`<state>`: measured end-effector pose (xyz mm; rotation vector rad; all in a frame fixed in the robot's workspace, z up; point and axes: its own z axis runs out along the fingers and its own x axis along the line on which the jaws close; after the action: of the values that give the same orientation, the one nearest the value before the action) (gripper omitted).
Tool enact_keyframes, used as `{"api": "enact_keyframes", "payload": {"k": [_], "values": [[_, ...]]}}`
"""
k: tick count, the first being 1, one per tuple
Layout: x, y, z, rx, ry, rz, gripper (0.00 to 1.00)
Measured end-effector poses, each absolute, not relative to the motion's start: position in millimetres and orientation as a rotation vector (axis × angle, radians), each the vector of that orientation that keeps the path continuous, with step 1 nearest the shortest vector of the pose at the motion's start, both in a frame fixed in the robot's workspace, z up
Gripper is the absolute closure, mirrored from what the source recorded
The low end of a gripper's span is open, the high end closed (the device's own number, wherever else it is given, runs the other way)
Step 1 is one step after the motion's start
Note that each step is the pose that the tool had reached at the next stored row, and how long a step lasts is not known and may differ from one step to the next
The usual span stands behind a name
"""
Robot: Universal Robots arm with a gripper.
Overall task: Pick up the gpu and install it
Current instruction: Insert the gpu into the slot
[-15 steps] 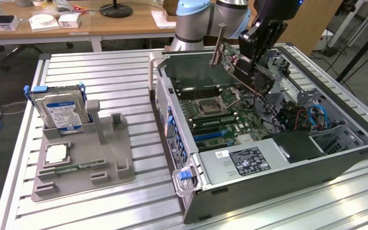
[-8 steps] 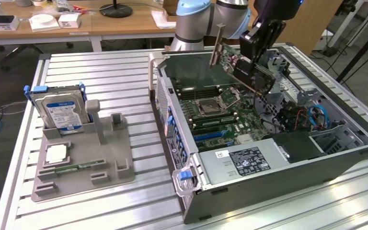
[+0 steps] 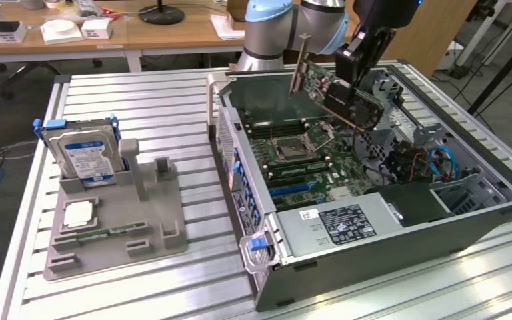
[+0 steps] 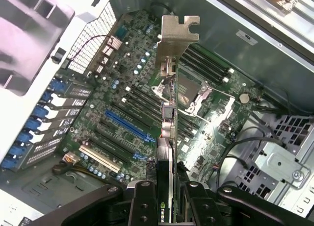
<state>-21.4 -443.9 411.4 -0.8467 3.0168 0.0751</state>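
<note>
- You have the gpu (image 3: 320, 90) (image 4: 167, 135) up in the air inside the open computer case (image 3: 469, 220), above the motherboard (image 3: 292, 167) (image 4: 122, 93) and not touching it.
- Its long axis slants in the exterior view: the silver bracket (image 3: 300, 63) (image 4: 177, 32) is the high end, towards the exterior view's left, and the other end drops to the exterior view's right.
- From the wrist you see the card edge-on; it runs straight away from the claw (image 3: 352, 93) (image 4: 168, 201), bracket farthest out.
- The claw is pinching the gpu, one finger on each flat face, around the middle of its length.
- Under the card lie the CPU socket (image 3: 289, 148) (image 4: 194, 91) and, to one side, a long blue slot (image 4: 128, 125); the card sits in no slot.
- Hard to make out: the claw covers part of the card's middle in the exterior view, the card's connector edge is not readable, and the wrist frame cuts off the fingers.
- Outside the case on the desk (image 3: 149, 107), well apart, a grey holder (image 3: 141, 227) carries an upright hard drive (image 3: 83, 153) and a memory stick (image 3: 105, 234) lying flat.
</note>
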Motion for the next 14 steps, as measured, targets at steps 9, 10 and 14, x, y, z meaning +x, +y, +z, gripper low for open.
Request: {"api": "enact_keyframes", "payload": {"k": [9,10,14], "values": [[-21.4,-443.9,411.4,-0.954,2.986,0.076,0.74],[-21.4,-443.9,411.3,-0.966,2.983,0.076,0.74],[-21.4,-443.9,411.4,-1.014,2.968,0.076,0.74]]}}
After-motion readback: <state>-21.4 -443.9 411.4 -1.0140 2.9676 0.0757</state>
